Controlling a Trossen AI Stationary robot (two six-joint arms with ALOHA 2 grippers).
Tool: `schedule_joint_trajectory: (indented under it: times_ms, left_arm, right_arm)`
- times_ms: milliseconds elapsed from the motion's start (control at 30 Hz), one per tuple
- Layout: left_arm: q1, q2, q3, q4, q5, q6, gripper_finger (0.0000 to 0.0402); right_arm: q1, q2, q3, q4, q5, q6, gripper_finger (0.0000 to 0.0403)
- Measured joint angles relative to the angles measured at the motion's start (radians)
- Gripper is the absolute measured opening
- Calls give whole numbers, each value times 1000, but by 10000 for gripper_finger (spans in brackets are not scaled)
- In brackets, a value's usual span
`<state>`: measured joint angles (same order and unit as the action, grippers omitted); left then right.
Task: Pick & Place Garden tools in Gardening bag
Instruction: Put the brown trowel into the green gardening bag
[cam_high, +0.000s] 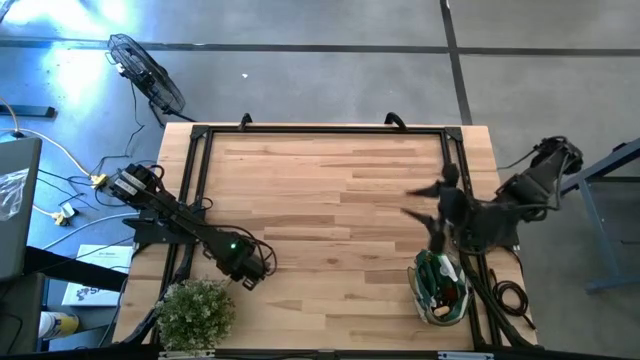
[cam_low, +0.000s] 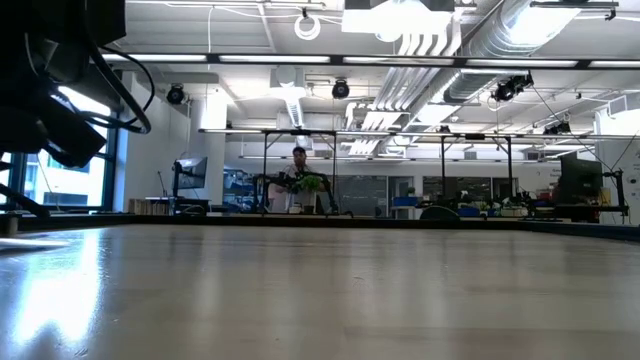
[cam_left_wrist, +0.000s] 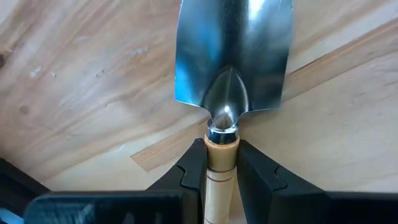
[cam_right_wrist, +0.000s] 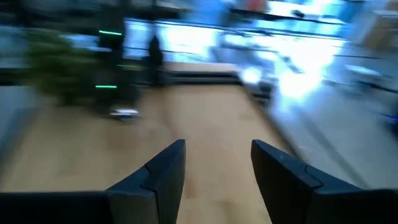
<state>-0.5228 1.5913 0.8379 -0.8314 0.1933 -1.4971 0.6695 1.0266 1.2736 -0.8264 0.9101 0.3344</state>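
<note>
Left gripper (cam_left_wrist: 221, 171) sits low near the table's front left, just beside the bushy green potted plant (cam_high: 195, 312). Its two dark fingers (cam_left_wrist: 191, 171) are clamped on the pale wooden handle of a shiny metal trowel (cam_left_wrist: 233, 59), right below the steel collar; the blade points out ahead of the fingers over bare planks.

Right gripper (cam_right_wrist: 214, 165) is up over the right side of the light wooden table (cam_high: 320, 190), just behind the olive-green fabric bag with tan trim (cam_high: 440, 287). Its fingers stand apart with nothing between them.

The bag rests at the front right corner, mouth up, with a bit of red and white showing inside; you cannot make out which tools those are.

Around you: the plant crowds the left arm toward the front left corner. A black metal frame (cam_high: 320, 130) runs along the back and both sides of the tabletop, with loose cables near the bag's right side. The wide middle of the table between the two arms is open wood.

Off the table, a black fan (cam_high: 145, 70) lies on the floor at back left. In the low view, a person (cam_low: 298, 180) stands far back in the room.
</note>
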Motion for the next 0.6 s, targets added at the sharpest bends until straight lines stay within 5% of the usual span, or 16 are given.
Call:
schedule_joint_trajectory:
  times_ms: [133,300,600]
  left_arm:
    - [-1,-1,0,2,-10,0,52]
    - [-1,-10,1,5,-48,-2,52]
    - [-1,-13,127,-113,-174,28,51]
  right_arm:
    - [30,-52,-64,207,-264,-176,174]
    - [-62,-163,-284,596,-729,-311,174]
    - [-220,-256,-709,1230,-1152,-302,174]
